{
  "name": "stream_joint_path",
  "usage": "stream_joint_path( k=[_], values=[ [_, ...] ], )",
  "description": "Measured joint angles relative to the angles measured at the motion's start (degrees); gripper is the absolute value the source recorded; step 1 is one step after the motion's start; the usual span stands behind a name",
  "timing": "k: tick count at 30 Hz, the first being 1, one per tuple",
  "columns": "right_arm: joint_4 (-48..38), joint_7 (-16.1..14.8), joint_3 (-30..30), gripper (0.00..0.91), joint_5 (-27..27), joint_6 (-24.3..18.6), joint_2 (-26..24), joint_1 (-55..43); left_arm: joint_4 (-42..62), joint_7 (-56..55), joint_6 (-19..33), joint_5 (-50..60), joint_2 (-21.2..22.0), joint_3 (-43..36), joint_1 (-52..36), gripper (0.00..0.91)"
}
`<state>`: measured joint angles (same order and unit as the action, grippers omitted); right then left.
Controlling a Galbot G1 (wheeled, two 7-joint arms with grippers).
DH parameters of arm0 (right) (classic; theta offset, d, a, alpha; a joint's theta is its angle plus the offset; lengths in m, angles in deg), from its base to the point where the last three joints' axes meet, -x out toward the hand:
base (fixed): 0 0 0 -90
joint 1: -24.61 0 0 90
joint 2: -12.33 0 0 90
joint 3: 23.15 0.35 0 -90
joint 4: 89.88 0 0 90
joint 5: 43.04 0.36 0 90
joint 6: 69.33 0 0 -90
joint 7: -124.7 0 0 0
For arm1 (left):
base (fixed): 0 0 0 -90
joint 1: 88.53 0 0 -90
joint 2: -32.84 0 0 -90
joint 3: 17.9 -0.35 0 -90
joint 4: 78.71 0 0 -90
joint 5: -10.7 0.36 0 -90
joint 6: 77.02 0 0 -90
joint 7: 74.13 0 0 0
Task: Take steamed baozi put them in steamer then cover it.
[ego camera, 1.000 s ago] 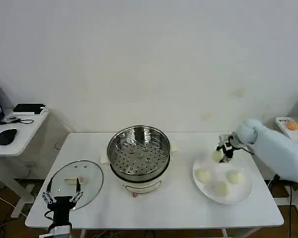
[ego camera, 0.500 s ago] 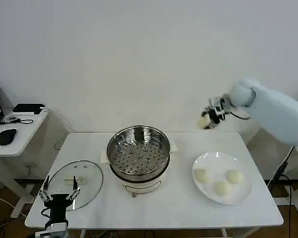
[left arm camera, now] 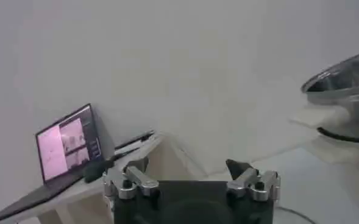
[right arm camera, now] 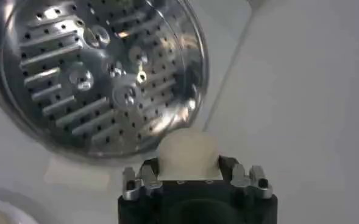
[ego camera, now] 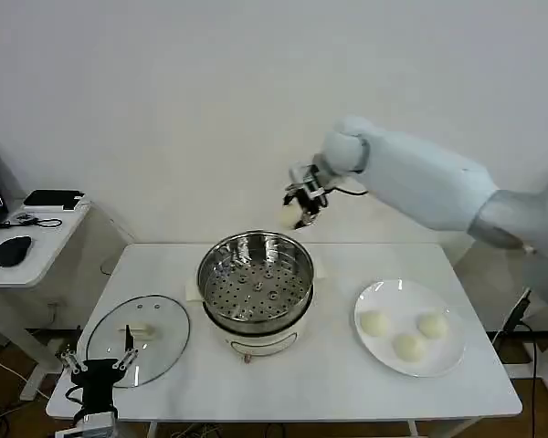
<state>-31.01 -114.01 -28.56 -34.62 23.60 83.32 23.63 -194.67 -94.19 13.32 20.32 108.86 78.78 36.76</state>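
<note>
I have the right gripper (ego camera: 301, 208) raised in the air, its fingers clenched on one baozi (ego camera: 288, 217); in the right wrist view the bun (right arm camera: 188, 153) sits pinched between the two pads, bulging out past them.

The relation that matters now: the steamer (ego camera: 255, 280) lies below the fingers and a little to the robot's left and nearer the body. From the wrist, the perforated floor (right arm camera: 94, 79) spreads out ahead of the fingertips, and the bun seems to hang over the pot's far rim, not over the middle. My judgement is that I need to carry it further inward over the floor, then lower before letting go, or it may clip the rim and roll off onto the table (ego camera: 329, 383).

The bun is round, so no long axis to align. Three more baozi (ego camera: 405, 332) wait on the plate (ego camera: 376, 350), well off to the right of the fingers.

The left gripper (ego camera: 96, 367) is parked in the air at the table's near edge, fingers spread and empty, just beside the glass lid (ego camera: 137, 328). That arm is nearer the lid for covering later.
</note>
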Motion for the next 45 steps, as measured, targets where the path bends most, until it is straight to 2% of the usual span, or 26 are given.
stream_joint_path(
  k=[16,24,34,36,39,40,45],
  values=[
    [-7.05,1.59,-2.45,0.665,-9.13,-14.50,10.02,5.18,0.45,-0.55,1.11,-0.18,1.02,1.55,0.97,0.907],
    [-10.79,3.13,-2.43,0.675,-13.72,-21.11,12.40,6.97,0.99,-0.69,1.30,-0.23,0.89,1.75,0.72,0.907],
    [-15.30,5.21,-1.48,0.675,-19.32,-27.43,14.51,8.65,1.17,-0.79,1.34,-0.29,0.87,1.75,0.55,0.907],
    [-15.91,5.38,-1.45,0.715,-19.97,-28.24,14.70,8.86,1.25,-0.81,1.39,-0.29,0.89,1.77,0.56,0.907],
    [-16.54,5.61,-1.43,0.826,-20.85,-29.31,14.96,9.17,1.28,-0.84,1.41,-0.29,0.90,1.79,0.55,0.907],
    [-16.73,5.65,-1.43,0.907,-21.17,-29.67,15.04,9.24,1.28,-0.84,1.42,-0.29,0.92,1.79,0.55,0.907],
    [-17.23,6.29,-1.37,0.907,-21.83,-30.96,15.11,9.31,1.17,-0.89,1.42,-0.28,1.08,1.79,0.56,0.907]
  ],
)
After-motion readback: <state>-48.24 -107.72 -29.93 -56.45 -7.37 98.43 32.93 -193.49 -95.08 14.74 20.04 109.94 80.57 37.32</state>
